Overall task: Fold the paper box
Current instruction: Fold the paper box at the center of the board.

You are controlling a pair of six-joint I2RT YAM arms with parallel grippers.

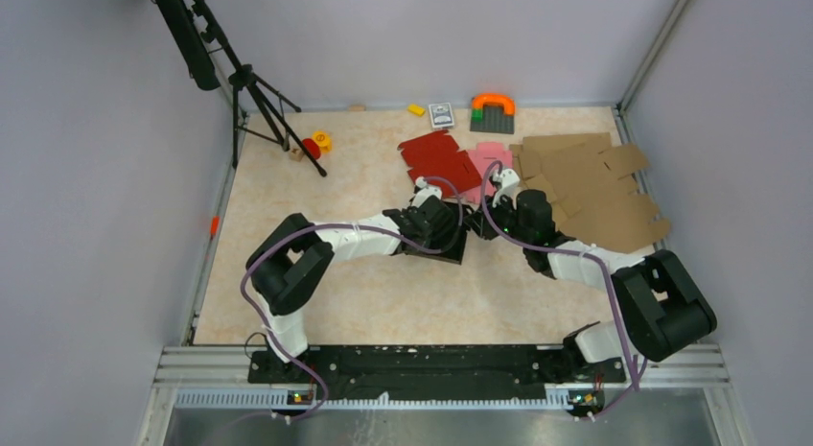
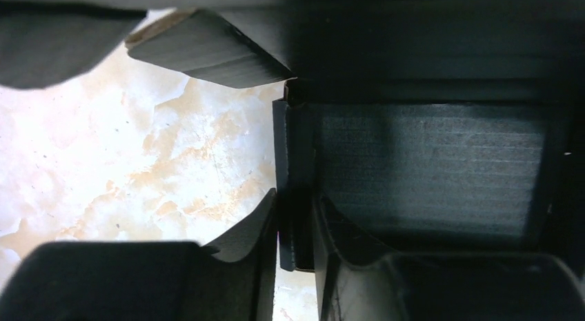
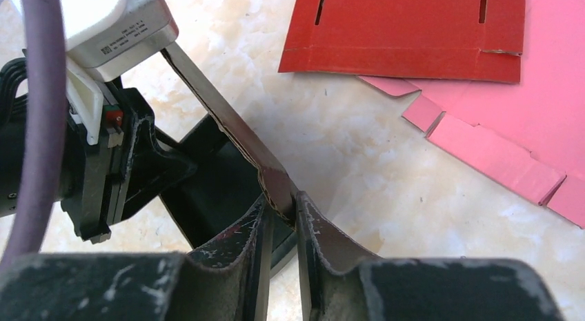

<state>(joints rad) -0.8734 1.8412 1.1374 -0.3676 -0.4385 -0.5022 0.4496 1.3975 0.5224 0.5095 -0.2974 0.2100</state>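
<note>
Here both arms reached inward over the table (image 1: 364,302), meeting at the paper box (image 1: 451,246) near its middle. Only the right wrist view showed the right hand (image 3: 279,209) pinching a raised black flap between nearly closed fingers, with the red blank (image 3: 414,31) and pink blank (image 3: 510,128) beyond. The left hand (image 2: 296,210) straddled a box wall; whether it gripped, I could not tell.

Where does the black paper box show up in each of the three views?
Top external: the paper box lies mid-table, near the picture's centre.
Left wrist: it fills the right half of the picture, seen very close.
Right wrist: it sits lower left, with one flap rising up and to the left.
Shared landmark: the beige marbled tabletop.
</note>
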